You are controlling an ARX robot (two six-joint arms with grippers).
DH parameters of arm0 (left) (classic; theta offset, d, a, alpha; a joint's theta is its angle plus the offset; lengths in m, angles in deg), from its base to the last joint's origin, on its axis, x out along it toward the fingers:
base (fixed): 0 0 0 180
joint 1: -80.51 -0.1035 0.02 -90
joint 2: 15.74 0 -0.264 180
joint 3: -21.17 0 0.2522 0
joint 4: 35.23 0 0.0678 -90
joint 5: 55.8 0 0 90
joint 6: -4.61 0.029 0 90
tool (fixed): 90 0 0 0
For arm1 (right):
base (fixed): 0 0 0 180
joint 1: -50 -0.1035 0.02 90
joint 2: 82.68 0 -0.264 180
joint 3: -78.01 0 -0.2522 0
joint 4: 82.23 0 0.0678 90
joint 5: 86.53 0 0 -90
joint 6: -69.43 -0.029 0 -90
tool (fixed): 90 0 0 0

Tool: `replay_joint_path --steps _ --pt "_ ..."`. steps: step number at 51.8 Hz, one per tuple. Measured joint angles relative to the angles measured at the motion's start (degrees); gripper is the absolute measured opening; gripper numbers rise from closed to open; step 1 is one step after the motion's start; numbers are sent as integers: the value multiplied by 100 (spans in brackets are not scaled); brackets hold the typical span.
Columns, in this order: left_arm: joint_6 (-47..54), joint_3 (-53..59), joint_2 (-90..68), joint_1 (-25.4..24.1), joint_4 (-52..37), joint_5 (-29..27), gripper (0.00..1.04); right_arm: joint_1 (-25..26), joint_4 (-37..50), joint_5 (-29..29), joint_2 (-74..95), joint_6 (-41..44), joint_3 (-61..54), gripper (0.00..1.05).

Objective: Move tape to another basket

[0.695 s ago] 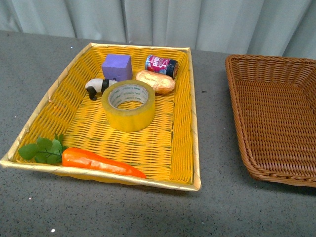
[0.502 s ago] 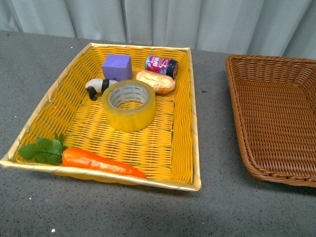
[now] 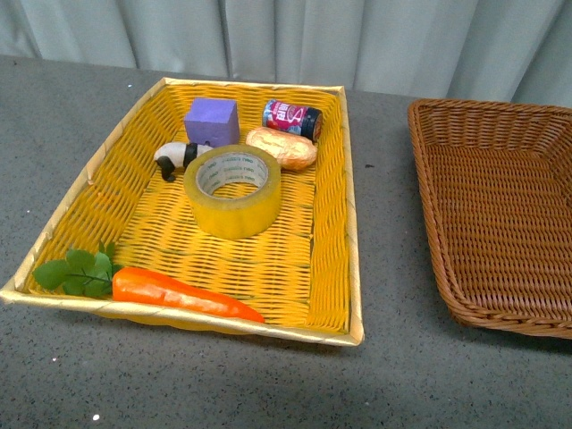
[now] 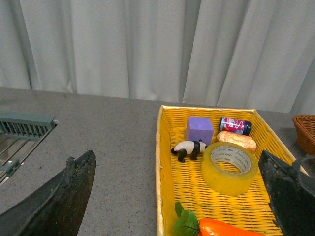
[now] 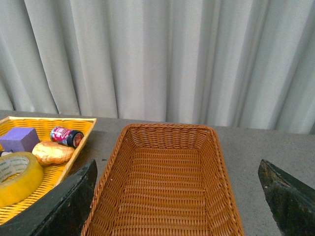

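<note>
The tape (image 3: 232, 190), a wide yellowish roll with a white printed core, lies flat in the middle of the bright yellow basket (image 3: 335, 223). It also shows in the left wrist view (image 4: 230, 166) and at the edge of the right wrist view (image 5: 15, 177). The dark brown wicker basket (image 3: 429, 179) stands empty to the right, and fills the right wrist view (image 5: 216, 147). Neither gripper shows in the front view. My left gripper (image 4: 177, 206) is open, back from the yellow basket and the tape. My right gripper (image 5: 177, 206) is open, back from the brown basket.
In the yellow basket with the tape are a purple block (image 3: 212, 121), a small can (image 3: 290, 117), a bread roll (image 3: 281, 147), a panda toy (image 3: 175, 158) and a carrot with green leaves (image 3: 179, 292). A grey-green rack (image 4: 19, 132) is off to the left. A curtain hangs behind.
</note>
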Motion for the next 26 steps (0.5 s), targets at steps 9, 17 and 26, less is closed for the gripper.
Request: replay_joint_path --steps 9,17,26 --pt "0 0 0 0 0 0 98 -2 0 0 0 2 0 96" --pt "0 0 0 0 0 0 98 -2 0 0 0 0 0 96" --pt "0 0 0 0 0 0 98 0 0 0 0 2 0 96"
